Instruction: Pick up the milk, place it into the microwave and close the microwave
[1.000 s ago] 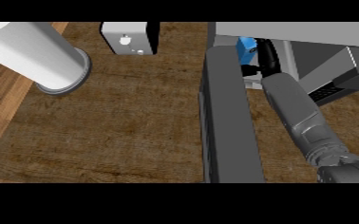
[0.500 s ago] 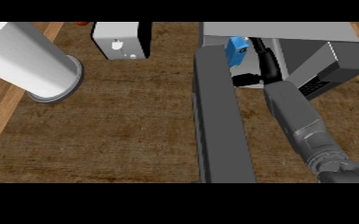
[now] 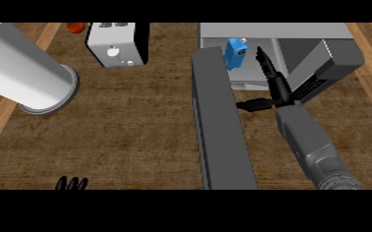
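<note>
Left hand [image 3: 73, 183]: only the fingertips showed at the lower left edge of the head view. They pointed up, straight and side by side, and held nothing.
Desk [image 3: 145, 128]: brown wood-grain top, running under everything.
Right forearm [image 3: 312, 142]: grey, it came in from the lower right corner and slanted up and left towards the microwave.
Microwave door [image 3: 222, 128]: a long dark grey slab, swung open. It stood out over the desk just left of the right forearm.
Right hand [image 3: 276, 89]: black, at the mouth of the microwave. The fingers [image 3: 265, 66] were stretched out straight and close together, pointing into the opening. The thumb [image 3: 251, 104] was spread out to the left, towards the door. The hand gripped nothing.
Pale grey cylinder [image 3: 33, 76]: large, lying at a slant at the left edge, well apart from the microwave.
Milk [image 3: 236, 53]: a blue carton, upright inside the open microwave at the left of the cavity. It stood just beyond the far end of the door and just left of the right fingertips; contact could not be told.
Microwave [image 3: 276, 32]: grey box at the top right, open.
White appliance [image 3: 115, 46]: a box with a black side, at the far edge left of the door.
Orange-red object [image 3: 75, 27]: small, just left of the white appliance, too cut off to name.
</note>
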You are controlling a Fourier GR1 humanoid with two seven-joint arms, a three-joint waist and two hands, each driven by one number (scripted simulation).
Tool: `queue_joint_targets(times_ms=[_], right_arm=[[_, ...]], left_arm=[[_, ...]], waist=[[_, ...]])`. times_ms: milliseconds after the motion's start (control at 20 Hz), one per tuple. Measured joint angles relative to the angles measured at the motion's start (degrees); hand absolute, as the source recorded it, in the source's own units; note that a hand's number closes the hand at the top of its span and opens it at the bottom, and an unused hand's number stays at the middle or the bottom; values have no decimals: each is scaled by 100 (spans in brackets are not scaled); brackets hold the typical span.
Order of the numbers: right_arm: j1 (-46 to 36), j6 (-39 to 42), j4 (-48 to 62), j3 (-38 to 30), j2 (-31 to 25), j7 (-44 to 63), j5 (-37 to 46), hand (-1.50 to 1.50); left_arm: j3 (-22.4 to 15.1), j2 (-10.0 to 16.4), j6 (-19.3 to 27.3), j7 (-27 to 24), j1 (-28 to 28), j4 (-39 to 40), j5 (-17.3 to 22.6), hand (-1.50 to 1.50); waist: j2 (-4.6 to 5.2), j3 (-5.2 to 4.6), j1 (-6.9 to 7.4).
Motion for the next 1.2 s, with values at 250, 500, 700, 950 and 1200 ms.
queue_joint_targets(times_ms=[250, 500, 700, 950, 1200], right_arm=[[530, 388, -389, 120, 30, -43, -106, -150], [1172, 848, -886, 262, 70, -112, -225, -150], [1782, 1136, -1487, 372, 80, -138, -359, -150], [2735, 1381, -2554, 527, -22, -24, -572, -150], [3653, 1603, -3861, 618, -151, 285, -845, -150]], left_arm=[[-172, -30, 45, 473, -414, 6, -203, -150], [-480, -209, 73, 1018, -1026, 330, -422, 150], [-710, -397, 156, 1508, -1567, 632, -722, 150], [-819, -656, 224, 1955, -2297, 1137, -1031, 150], [-726, -853, 169, 2260, -3202, 1859, -1302, 150]], waist=[[-45, -7, -113], [-71, -12, -222], [-86, -16, -295], [-81, -18, -301], [-70, -21, -314]])
